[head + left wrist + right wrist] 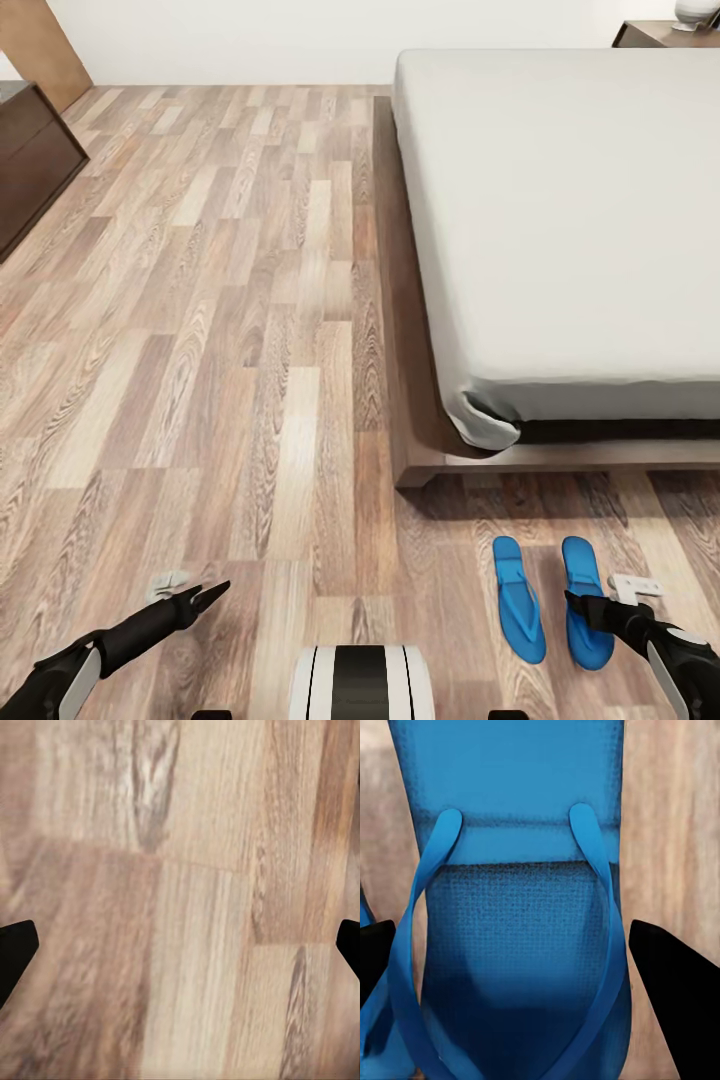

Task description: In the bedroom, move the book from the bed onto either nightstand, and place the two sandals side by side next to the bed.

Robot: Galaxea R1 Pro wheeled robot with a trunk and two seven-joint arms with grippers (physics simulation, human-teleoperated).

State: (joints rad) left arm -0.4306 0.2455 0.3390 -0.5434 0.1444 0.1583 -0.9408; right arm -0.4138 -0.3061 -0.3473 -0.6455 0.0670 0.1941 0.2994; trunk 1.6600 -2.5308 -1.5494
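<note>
Two bright blue sandals lie side by side on the wood floor just off the foot of the bed (560, 200): the left sandal (519, 600) and the right sandal (583, 580). My right gripper (592, 612) hangs open over the right sandal (517, 832), its black fingertips (671, 975) standing off either side of the sole, not touching it. An edge of the other sandal (371, 1050) shows beside it. My left gripper (205, 597) is open above bare floor (184, 934). One nightstand (655, 35) stands by the bed's far corner. The book is out of view.
The bed's brown frame (420, 470) juts out past the mattress corner. A long dark cabinet (30, 160) stands at the left wall beside a wooden door (45, 45). Wide open plank floor (230, 300) lies left of the bed. My base (360, 685) shows at the bottom edge.
</note>
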